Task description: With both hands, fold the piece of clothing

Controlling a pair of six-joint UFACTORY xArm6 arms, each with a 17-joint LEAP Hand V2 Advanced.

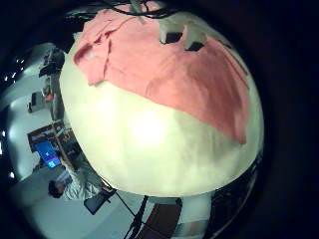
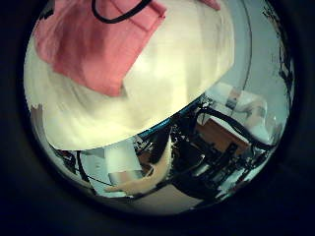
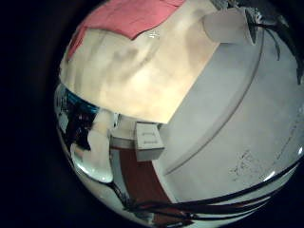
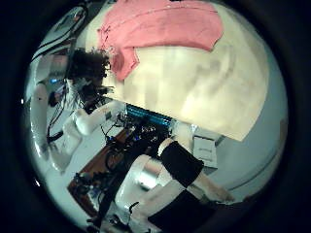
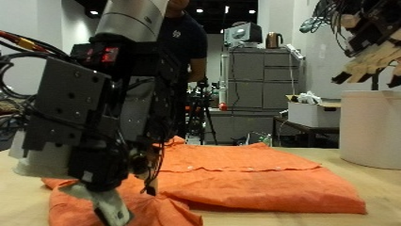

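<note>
The left hand (image 5: pixel 106 141) is standing low in the outside view, its fingers (image 5: pixel 110 202) pointing down onto the near edge of the orange garment (image 5: pixel 264 174); I cannot tell whether they are pinching the cloth or only touching it. The right hand (image 5: pixel 370 42) is hanging high above the far side of the table (image 5: pixel 376 193), its fingers loosely bent and carrying nothing. The garment is lying spread on the table, mostly flat, with some low wrinkles and a thicker fold near the left hand. In the left little finger side palm view, the garment (image 1: pixel 159 70) is covering one end of the table (image 1: pixel 159 149), and dark fingertips (image 1: pixel 174 35) are showing over it. In the left thumb side palm view, the garment (image 2: pixel 94 44) is showing one straight edge and a corner. In the right little finger side palm view, the garment (image 3: pixel 123 19) is looking small and well apart from that palm. In the right thumb side palm view, the garment (image 4: pixel 160 29) is lying across the far end of the table. I am judging the cloth as thin, light and limp, so it will sag and slide; taking it at two corners of one edge seems best.
</note>
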